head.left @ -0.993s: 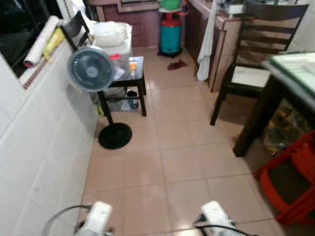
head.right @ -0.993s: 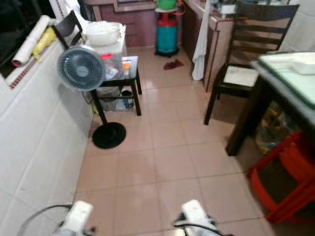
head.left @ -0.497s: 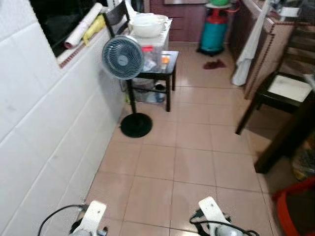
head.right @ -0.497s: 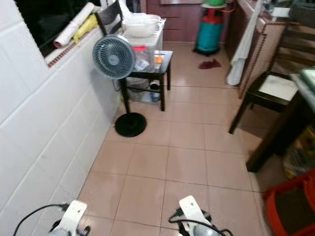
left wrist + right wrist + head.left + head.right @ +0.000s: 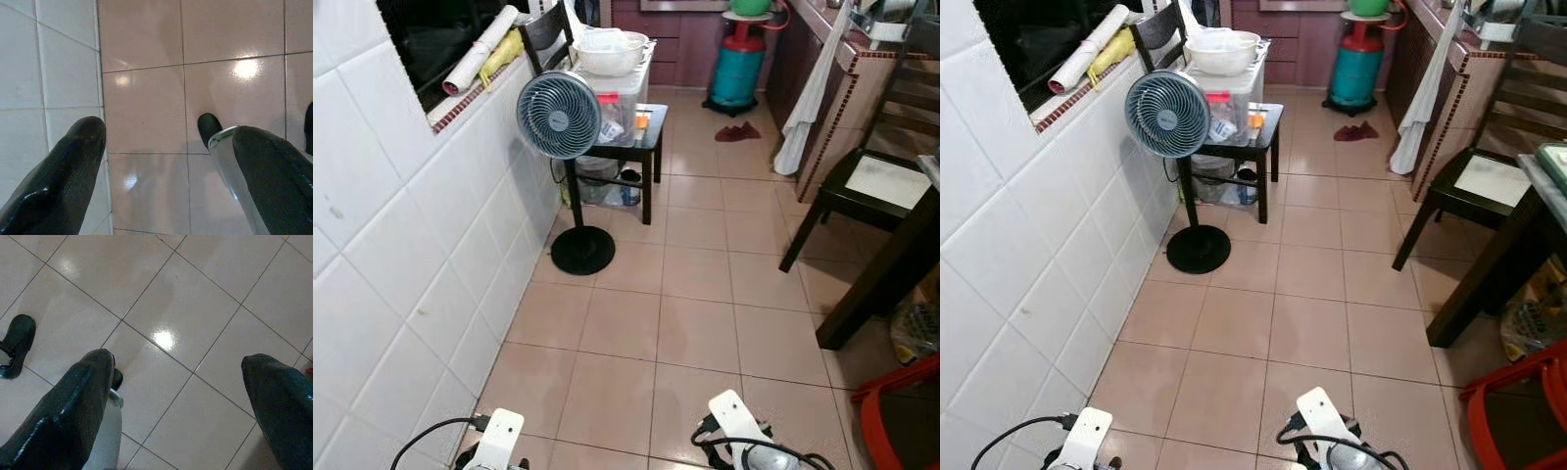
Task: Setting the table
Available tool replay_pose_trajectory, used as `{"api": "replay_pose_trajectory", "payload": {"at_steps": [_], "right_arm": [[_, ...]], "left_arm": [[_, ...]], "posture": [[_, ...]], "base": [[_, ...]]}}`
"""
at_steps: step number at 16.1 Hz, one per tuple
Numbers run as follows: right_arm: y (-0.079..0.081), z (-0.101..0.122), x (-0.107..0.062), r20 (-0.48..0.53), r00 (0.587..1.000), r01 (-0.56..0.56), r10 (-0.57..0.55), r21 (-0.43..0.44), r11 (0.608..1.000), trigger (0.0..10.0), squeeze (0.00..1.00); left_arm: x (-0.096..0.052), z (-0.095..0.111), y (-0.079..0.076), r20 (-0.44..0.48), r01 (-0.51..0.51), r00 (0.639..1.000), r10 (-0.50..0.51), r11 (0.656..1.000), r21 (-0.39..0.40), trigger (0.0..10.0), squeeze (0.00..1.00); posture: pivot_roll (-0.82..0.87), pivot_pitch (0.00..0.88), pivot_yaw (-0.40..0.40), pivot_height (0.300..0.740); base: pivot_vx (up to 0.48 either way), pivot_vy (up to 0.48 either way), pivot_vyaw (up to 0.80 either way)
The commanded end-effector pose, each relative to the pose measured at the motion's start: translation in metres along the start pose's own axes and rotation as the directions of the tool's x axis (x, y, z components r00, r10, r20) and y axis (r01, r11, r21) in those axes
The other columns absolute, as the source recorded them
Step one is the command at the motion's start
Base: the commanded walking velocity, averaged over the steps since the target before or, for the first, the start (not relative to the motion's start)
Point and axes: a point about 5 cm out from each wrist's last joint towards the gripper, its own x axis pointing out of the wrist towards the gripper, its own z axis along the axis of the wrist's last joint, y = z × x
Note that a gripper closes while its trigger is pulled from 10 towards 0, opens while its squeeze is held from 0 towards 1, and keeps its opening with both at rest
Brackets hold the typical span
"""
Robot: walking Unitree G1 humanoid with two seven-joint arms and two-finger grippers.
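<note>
A white bowl [image 5: 610, 51] sits atop a clear bin [image 5: 625, 93]; both end effectors [image 5: 161, 147] [image 5: 178, 377] hang spread, empty.

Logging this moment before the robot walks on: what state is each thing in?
Left gripper: open, holding nothing, over floor tiles.
Right gripper: open, holding nothing.
Fan: upright beside the tiled wall.
Bowl: upright on a plastic box.
Chair: seat bare.
Towel: hanging.
</note>
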Motion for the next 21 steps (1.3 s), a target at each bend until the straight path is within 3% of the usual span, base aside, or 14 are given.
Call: {"api": "replay_pose_trajectory", "payload": {"at_steps": [1, 6, 12, 18, 21], "right_arm": [[0.000, 0.002, 0.000, 0.006, 1.000, -0.006, 0.006, -0.007, 1.000, 10.0, 0.00], [0.004, 0.002, 0.001, 0.004, 1.000, -0.004, 0.004, 0.026, 1.000, 10.0, 0.00], [0.015, 0.014, 0.004, 0.027, 1.000, -0.018, 0.014, 0.141, 0.990, 10.0, 0.00], [0.016, 0.014, 0.004, 0.030, 0.999, -0.023, 0.018, 0.158, 0.987, 10.0, 0.00], [0.015, 0.012, 0.003, 0.027, 0.999, -0.022, 0.018, 0.155, 0.988, 10.0, 0.00]], "left_arm": [[0.000, -0.001, 0.004, -0.008, -0.009, 1.000, 0.009, 1.000, -0.007, 10.0, 0.00], [0.001, 0.004, 0.008, -0.002, -0.004, 1.000, 0.004, 1.000, -0.002, 10.0, 0.00], [0.000, 0.005, 0.020, 0.002, -0.008, 1.000, 0.008, 1.000, -0.008, 10.0, 0.00], [-0.001, 0.002, 0.025, -0.004, -0.011, 1.000, 0.011, 1.000, -0.011, 10.0, 0.00], [-0.001, 0.002, 0.022, -0.005, -0.009, 1.000, 0.009, 1.000, -0.011, 10.0, 0.00]], "posture": [[-0.07, 0.000, -0.013, 0.740], [-0.07, 0.000, -0.001, 0.740], [-0.08, 0.000, 0.009, 0.740], [-0.08, 0.000, 0.015, 0.740], [-0.08, 0.000, 0.015, 0.740]], "base": [[0.000, 0.000, 0.00], [0.102, 0.000, 0.00], [0.294, 0.000, 0.00], [0.299, 0.000, -0.72], [0.299, 0.000, -0.14]]}}
